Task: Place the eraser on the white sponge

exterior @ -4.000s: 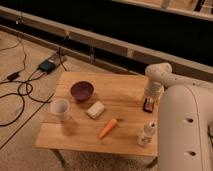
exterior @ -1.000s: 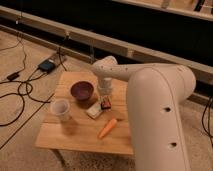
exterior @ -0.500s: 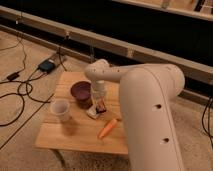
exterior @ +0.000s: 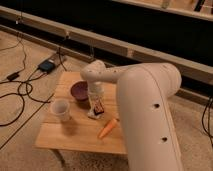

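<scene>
A wooden table [exterior: 75, 137] carries a purple bowl [exterior: 79, 91] toward its back, just left of the gripper [exterior: 96, 105], which is low over the table's middle. A white cup [exterior: 60, 108] stands near the bowl, in front and to its left. An orange carrot [exterior: 108, 128] lies slanted toward the front right. A black box [exterior: 47, 65] and cables [exterior: 22, 92] lie on the floor at left.

Bulky cream-white arm [exterior: 145, 100], smooth rounded casing, small dark holes, pale fingers [exterior: 95, 96] over the table [exterior: 75, 137] middle
</scene>
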You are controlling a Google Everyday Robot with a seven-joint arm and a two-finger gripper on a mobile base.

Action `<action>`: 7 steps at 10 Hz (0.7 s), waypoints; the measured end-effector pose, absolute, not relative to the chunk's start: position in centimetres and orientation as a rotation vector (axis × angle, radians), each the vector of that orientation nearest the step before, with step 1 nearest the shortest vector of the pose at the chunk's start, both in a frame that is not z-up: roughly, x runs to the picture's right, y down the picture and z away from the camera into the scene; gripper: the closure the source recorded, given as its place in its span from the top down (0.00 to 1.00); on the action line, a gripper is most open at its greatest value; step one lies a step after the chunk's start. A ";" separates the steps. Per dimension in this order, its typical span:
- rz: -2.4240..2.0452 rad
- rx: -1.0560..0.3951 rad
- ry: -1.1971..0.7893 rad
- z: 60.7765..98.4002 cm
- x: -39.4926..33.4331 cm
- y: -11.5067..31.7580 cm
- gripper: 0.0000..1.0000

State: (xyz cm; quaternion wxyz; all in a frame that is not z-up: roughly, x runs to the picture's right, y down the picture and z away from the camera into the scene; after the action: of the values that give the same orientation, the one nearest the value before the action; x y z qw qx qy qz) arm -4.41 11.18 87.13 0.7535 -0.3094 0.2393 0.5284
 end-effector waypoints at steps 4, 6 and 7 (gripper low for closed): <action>1.150 -0.692 0.523 86.9 -5.0 11.7 0.15; 1.152 -0.695 0.525 86.9 -5.0 11.7 0.34; 1.153 -0.694 0.527 86.9 -4.9 11.7 0.49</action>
State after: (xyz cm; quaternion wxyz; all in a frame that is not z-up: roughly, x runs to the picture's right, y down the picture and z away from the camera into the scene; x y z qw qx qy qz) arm -4.93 11.66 86.93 0.7502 -0.3176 0.2411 0.5275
